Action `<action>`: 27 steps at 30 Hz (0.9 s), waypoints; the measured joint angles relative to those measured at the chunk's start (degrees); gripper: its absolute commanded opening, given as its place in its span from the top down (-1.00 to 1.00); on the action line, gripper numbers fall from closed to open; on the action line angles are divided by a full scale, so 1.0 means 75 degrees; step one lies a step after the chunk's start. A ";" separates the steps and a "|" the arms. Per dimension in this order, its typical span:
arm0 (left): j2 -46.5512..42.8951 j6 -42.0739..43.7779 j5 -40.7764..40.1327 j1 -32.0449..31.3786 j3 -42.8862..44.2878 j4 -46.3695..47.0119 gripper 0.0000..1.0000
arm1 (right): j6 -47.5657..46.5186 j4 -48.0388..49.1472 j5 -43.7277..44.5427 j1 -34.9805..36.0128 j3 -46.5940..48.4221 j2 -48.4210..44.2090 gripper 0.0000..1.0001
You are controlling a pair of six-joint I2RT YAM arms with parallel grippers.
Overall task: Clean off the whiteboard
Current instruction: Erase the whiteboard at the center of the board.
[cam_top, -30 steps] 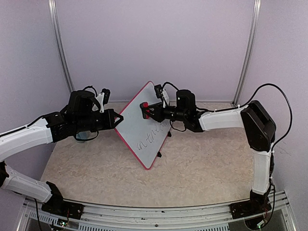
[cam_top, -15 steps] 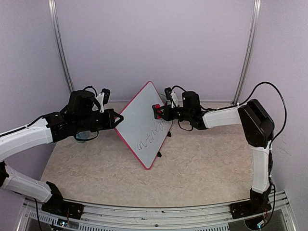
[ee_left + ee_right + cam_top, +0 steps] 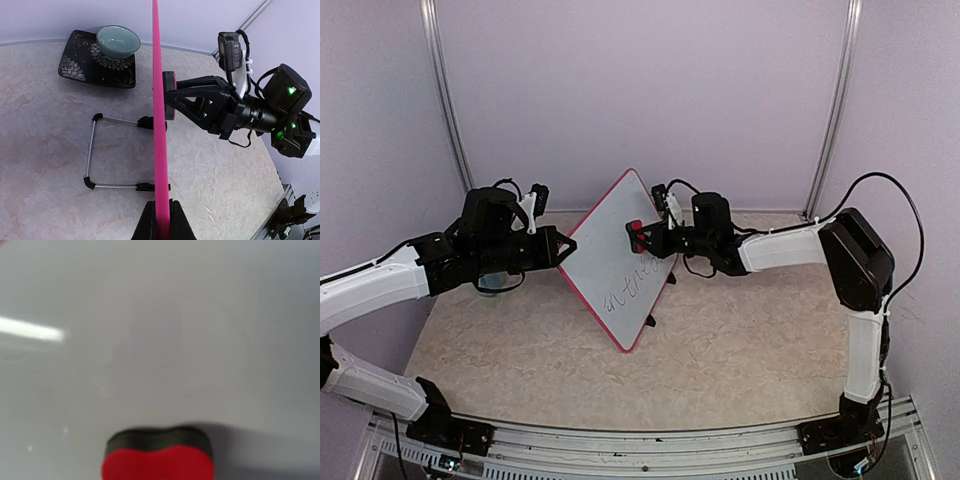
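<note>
Right, the whiteboard [image 3: 605,250] stands tilted like a diamond near the middle of the table [image 3: 740,350], its face turned towards my right arm. My left gripper [image 3: 568,244] is closed tight on the whiteboard's pink frame at its left corner, pinching the edge between both fingers. My right gripper [image 3: 642,238] is nearly closed around a red eraser [image 3: 158,460]. The eraser's dark pad presses against the whiteboard's face, just above the handwriting [image 3: 625,285] that runs across its lower half. Behind the whiteboard I see its wire stand [image 3: 90,157] on the table. Further behind, a pale green bowl [image 3: 118,41] sits on a dark patterned plate [image 3: 77,62].
</note>
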 measured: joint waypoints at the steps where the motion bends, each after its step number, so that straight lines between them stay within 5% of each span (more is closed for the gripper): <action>1: 0.0000 0.0000 0.0000 0.0000 0.0000 -0.0003 1.00 | -0.0006 0.0038 -0.0044 0.0096 -0.0038 -0.0067 0.95; 12: 0.0003 0.0117 0.0017 0.0000 0.0000 0.0003 1.00 | 0.0178 0.0833 -0.0670 0.0688 -0.0481 -0.0388 0.96; 27: 0.0006 0.0280 0.0189 -0.0041 0.0003 0.0117 1.00 | 0.0647 0.0664 -0.0755 -0.0487 -0.1107 -0.0085 0.96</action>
